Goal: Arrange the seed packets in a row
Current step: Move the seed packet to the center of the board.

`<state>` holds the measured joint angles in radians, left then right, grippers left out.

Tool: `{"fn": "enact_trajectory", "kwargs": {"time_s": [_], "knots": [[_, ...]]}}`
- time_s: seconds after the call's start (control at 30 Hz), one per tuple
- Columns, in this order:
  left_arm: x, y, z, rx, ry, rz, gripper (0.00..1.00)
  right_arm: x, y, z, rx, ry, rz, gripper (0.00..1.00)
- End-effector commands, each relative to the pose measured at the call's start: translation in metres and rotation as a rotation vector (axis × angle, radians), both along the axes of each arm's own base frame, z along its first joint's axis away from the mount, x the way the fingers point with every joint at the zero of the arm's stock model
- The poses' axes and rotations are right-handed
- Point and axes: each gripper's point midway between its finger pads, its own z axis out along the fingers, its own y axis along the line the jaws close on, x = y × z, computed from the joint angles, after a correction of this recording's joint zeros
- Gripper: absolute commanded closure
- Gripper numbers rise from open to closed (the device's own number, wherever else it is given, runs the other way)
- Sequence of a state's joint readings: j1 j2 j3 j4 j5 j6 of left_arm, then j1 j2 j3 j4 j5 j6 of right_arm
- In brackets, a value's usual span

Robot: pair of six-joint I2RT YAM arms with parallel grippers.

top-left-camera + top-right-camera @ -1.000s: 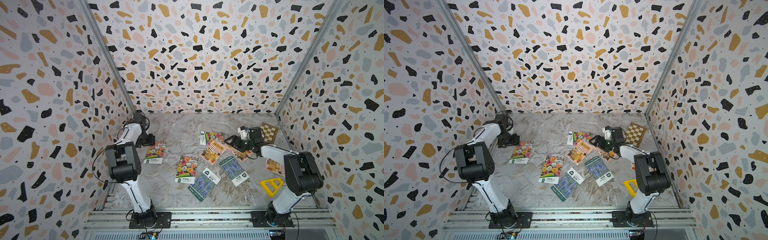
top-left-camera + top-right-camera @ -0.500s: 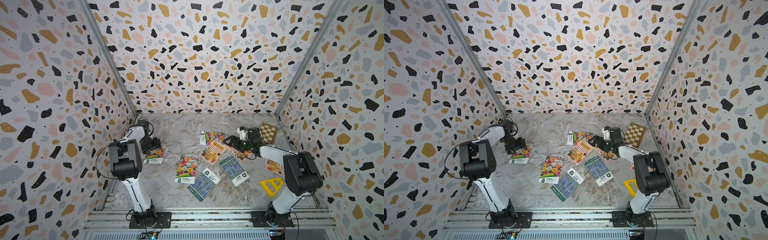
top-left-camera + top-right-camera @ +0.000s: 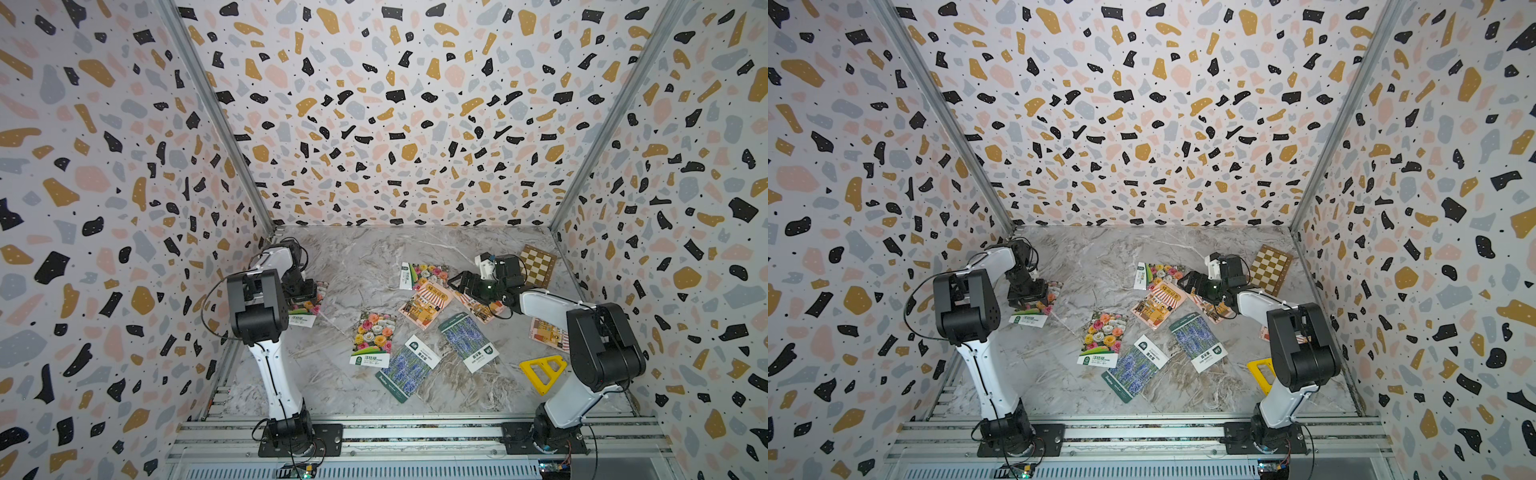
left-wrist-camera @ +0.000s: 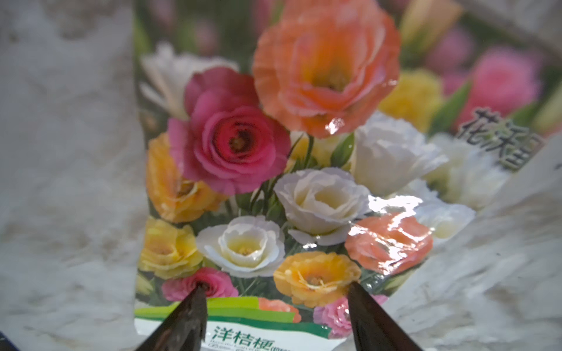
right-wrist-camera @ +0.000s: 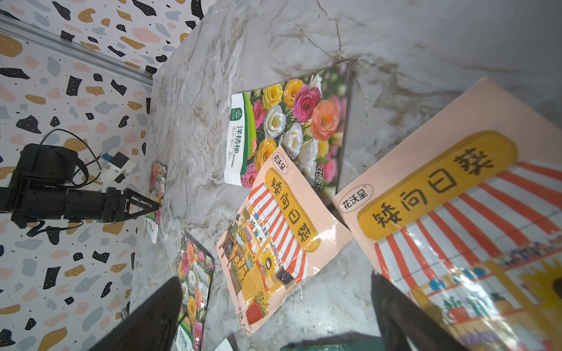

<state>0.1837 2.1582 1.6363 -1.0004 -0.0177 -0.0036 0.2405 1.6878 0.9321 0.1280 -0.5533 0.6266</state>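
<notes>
Your left gripper [image 4: 275,287], newly over one of three flower packets [image 4: 304,152], is gaping like your right gripper [image 5: 275,278]; three awning packets [image 3: 424,304], two lavender packets [image 3: 468,340].

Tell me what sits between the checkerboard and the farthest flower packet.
The right gripper, jaws open; both top views show it.

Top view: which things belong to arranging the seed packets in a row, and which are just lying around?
Part of the job:
- glossy flower-photo seed packets with white-green labels
- pink-orange shop-awning seed packets
- purple lavender seed packets with white labels

Just lying about:
- brown-and-cream wooden checkerboard
- yellow plastic triangular frame
</notes>
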Motion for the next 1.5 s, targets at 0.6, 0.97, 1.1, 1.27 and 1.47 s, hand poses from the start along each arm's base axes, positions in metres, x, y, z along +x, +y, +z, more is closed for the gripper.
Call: {"fn": "enact_trajectory", "kwargs": {"time_s": [0.6,0.97,1.1,1.27,1.47], "knots": [[-0.026,0.065,-0.009,0.064,0.124,0.184,0.28,0.005,0.001,0.018,0.011,-0.047,0.005,0.04],[0.012,0.048,0.091,-0.033,-0.167,0.270,0.09,0.000,0.005,0.034,0.012,-0.087,0.025,0.03],[0.004,0.008,0.113,-0.198,-0.291,0.299,0.05,-0.015,0.027,0.033,0.007,-0.094,0.094,0.03],[-0.002,-0.045,0.139,-0.404,-0.499,0.346,0.01,-0.050,0.085,0.024,-0.019,-0.089,0.244,0.03],[-0.038,-0.127,0.141,-0.580,-0.498,0.211,0.01,-0.095,0.148,0.003,-0.032,-0.053,0.398,0.08]]}}
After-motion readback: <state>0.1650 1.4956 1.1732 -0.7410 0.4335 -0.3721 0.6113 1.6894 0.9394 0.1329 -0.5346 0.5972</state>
